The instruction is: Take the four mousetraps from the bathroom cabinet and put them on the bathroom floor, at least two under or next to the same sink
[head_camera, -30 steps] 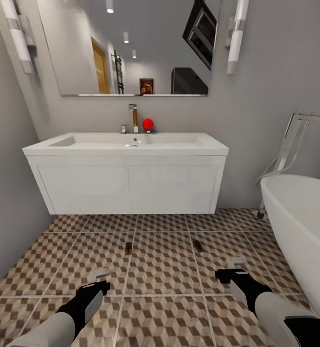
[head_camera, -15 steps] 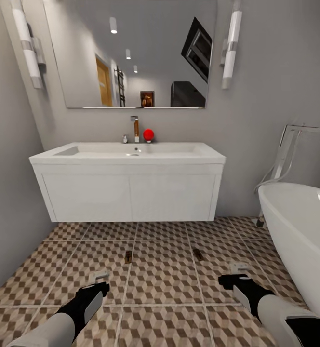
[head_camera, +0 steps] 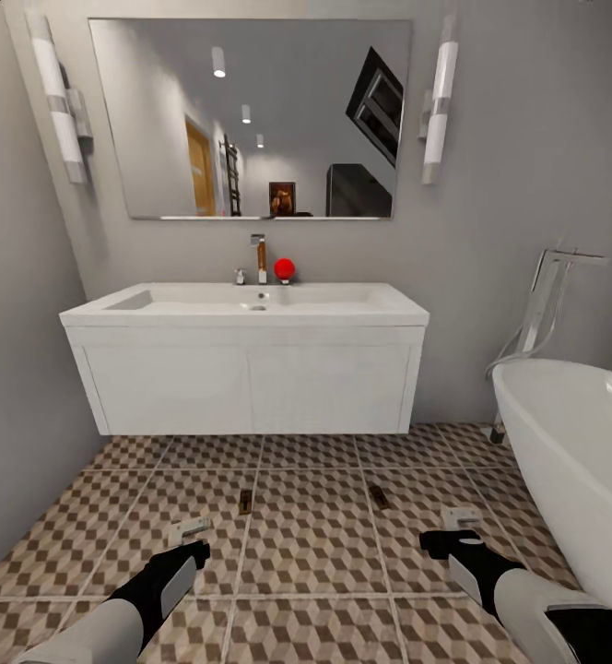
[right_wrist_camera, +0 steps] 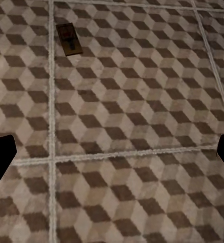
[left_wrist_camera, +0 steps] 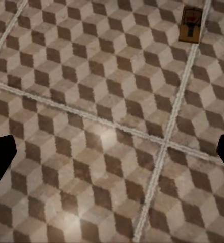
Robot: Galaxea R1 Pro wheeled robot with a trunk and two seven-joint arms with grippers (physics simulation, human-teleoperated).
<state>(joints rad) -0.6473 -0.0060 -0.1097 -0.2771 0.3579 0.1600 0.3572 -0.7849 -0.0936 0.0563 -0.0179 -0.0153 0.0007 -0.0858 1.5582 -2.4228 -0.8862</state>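
Room: grey-walled bathroom, with the bathroom floor showing its cube-patterned tiles and pale grout under both arms.
Bathroom sink: white basin sitting on a wall-hung vanity at the far side, leaving open floor beneath it.
Mousetraps: two are lying flat on the tiles in front of the vanity, the left mousetrap by a grout line and the right mousetrap well apart from it; each is also appearing in a wrist view.
Handling: judged light, stiff and thin, likely sliding easily on smooth tile; the wooden long edges are looking like the safest hold, away from the metal parts.
Left pincer: hanging open and empty over the near tiles.
Right pincer: standing open and empty, near the right trap.
Edges: the bathtub is crowding the right arm; the left wall is narrowing that side.
Open room: bare tiles are lying between the arms and toward the vanity.
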